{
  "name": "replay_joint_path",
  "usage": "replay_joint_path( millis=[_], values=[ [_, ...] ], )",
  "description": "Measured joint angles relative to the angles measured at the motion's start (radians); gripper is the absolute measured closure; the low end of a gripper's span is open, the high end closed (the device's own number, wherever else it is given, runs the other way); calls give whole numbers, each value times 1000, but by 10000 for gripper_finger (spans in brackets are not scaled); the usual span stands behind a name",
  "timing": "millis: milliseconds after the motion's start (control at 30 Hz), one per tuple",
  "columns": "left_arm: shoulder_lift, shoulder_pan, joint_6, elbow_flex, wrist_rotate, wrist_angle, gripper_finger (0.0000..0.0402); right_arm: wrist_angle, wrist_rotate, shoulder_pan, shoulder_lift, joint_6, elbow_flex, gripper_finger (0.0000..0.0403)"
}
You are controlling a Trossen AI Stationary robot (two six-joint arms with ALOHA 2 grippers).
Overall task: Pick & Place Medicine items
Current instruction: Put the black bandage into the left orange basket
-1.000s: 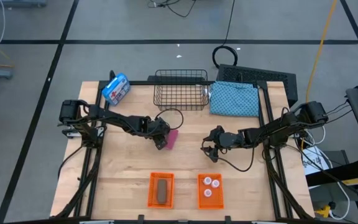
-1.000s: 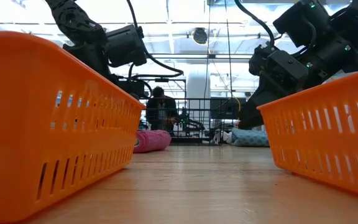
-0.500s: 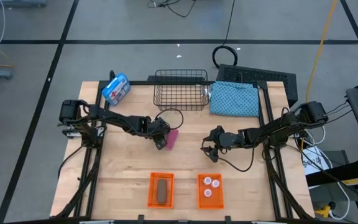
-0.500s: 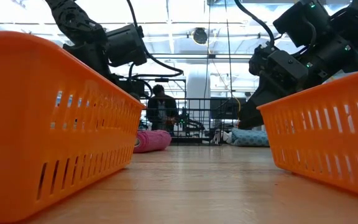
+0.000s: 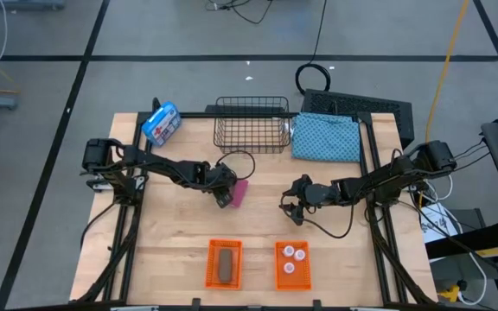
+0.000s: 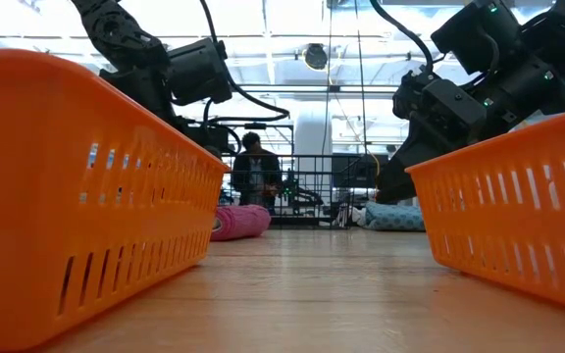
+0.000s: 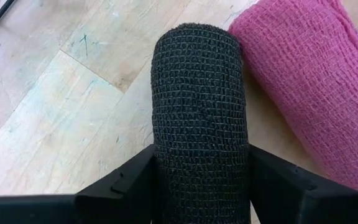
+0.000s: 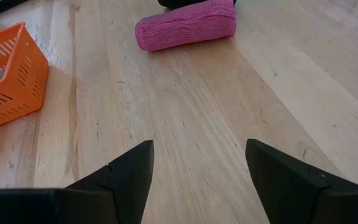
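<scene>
Left gripper fingers pinching black roll beside pink roll, right gripper fingers spread, empty.

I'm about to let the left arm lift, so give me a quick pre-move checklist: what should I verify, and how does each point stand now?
1. Black roll sits between the left gripper's fingers: ok, a finger on each side in the left wrist view.
2. Grip firm enough to lift: cannot tell.
3. Pink roll free of the grip: ok, it lies alongside the black one, outside the fingers.
4. Left orange basket has room: ok, only the brown piece in it.
5. Right gripper out of the way: ok, open and empty over bare table.
6. White bottles placed: ok, three in the right orange basket.
</scene>
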Motion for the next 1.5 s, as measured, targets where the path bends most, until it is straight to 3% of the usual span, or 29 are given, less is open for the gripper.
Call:
replay_joint_path(
  millis=[567,1300,1500],
  values=[
    [-2,2,46,0,-3,19,179,0,0,0,0,0,0,158],
    [-110,-9,64,0,1,-8,178,-7,20,0,0,0,-1,158],
    [-146,-23,64,0,73,-4,178,-6,20,0,0,0,-1,158]
  ],
)
